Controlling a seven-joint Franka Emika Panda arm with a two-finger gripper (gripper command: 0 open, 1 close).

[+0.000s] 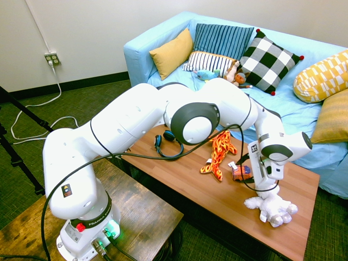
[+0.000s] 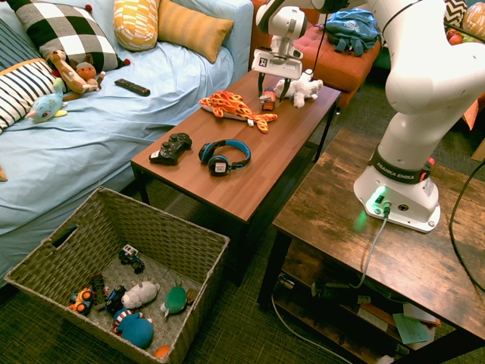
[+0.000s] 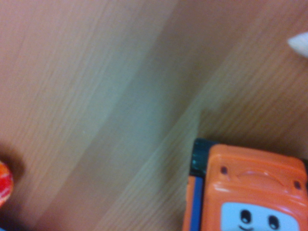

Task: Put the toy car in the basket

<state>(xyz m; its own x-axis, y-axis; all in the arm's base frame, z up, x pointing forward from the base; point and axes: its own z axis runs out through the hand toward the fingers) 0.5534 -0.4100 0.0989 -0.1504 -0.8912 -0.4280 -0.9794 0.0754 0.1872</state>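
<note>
First exterior view: my gripper (image 1: 255,175) hangs low over the wooden coffee table (image 1: 217,201), just beside the toy car (image 1: 241,173). The car stands on the tabletop between the striped plush tiger (image 1: 218,154) and the white plush animal (image 1: 271,207). From this side my wrist hides the fingers, so I cannot tell their spread here. Blue headphones (image 1: 167,145) lie further along the table.

Second exterior view: my fingers (image 2: 261,85) stand apart, one on each side of the toy car (image 2: 268,99), not clamped on it; the car rests on the table. A black game controller (image 2: 171,148) lies near the headphones (image 2: 222,155). The basket (image 2: 53,258) sits on the floor well apart from the car, beside the blue sofa (image 2: 114,129), with several small toys inside.

Wrist view: the orange car (image 3: 250,192), with a face printed on it, shows against blurred wood grain.
</note>
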